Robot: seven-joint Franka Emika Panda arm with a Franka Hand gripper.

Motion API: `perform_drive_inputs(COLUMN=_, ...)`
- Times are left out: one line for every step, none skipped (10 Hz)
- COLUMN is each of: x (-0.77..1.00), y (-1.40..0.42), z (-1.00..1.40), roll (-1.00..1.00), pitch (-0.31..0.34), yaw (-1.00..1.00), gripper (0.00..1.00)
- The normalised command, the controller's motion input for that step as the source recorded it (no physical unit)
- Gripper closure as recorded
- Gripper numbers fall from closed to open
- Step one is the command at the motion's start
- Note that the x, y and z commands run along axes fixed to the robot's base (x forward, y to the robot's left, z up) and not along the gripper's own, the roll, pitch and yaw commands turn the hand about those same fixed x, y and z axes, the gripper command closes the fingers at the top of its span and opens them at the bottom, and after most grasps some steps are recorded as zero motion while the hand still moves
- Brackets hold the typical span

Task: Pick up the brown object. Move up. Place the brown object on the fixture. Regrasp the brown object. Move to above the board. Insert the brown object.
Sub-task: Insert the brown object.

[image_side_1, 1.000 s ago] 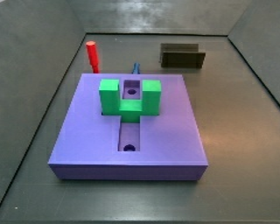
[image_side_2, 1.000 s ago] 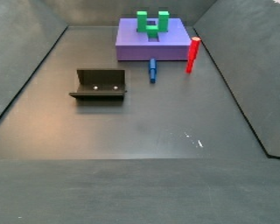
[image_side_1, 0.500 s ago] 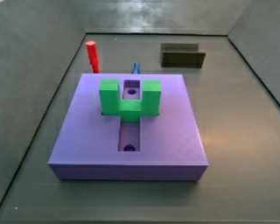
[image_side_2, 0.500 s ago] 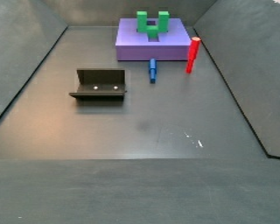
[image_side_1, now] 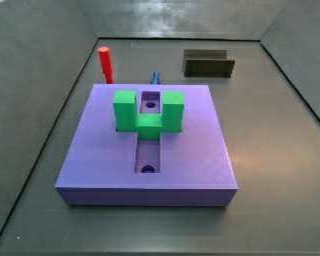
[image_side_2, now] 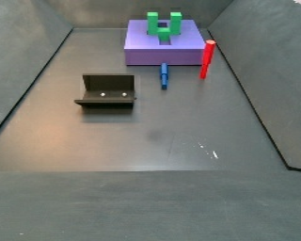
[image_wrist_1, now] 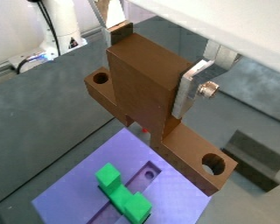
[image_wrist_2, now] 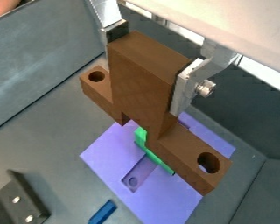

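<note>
In both wrist views the gripper [image_wrist_1: 149, 66] clamps a brown piece [image_wrist_1: 154, 101] between its silver fingers [image_wrist_1: 192, 86], high above the purple board [image_wrist_2: 136, 162] with its green block [image_wrist_1: 122, 191]. In a side view, left to right, the red peg [image_side_1: 105, 65] stands upper left, the board [image_side_1: 149, 145] fills the centre and the fixture [image_side_1: 208, 65] sits upper right, well apart; no gripper appears there.
</note>
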Motion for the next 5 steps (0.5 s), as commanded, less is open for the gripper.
perform_drive_inputs(x=-0.01, y=0.0, z=0.0, roll=-0.01, pitch=0.0, yaw=-0.03, gripper=1.0)
perform_drive_inputs(x=-0.01, y=0.0, z=0.0, roll=-0.01, pitch=0.0, yaw=-0.06, gripper=1.0)
perform_drive_inputs(x=0.0, y=0.0, z=0.0, roll=0.0, pitch=0.0, yaw=-0.1, gripper=1.0)
perform_drive_inputs(x=0.0, y=0.0, z=0.0, roll=0.0, pitch=0.0, yaw=-0.19, gripper=1.0)
perform_drive_inputs(x=0.01, y=0.0, z=0.0, roll=-0.05, pitch=0.0, yaw=-0.38, gripper=1.0)
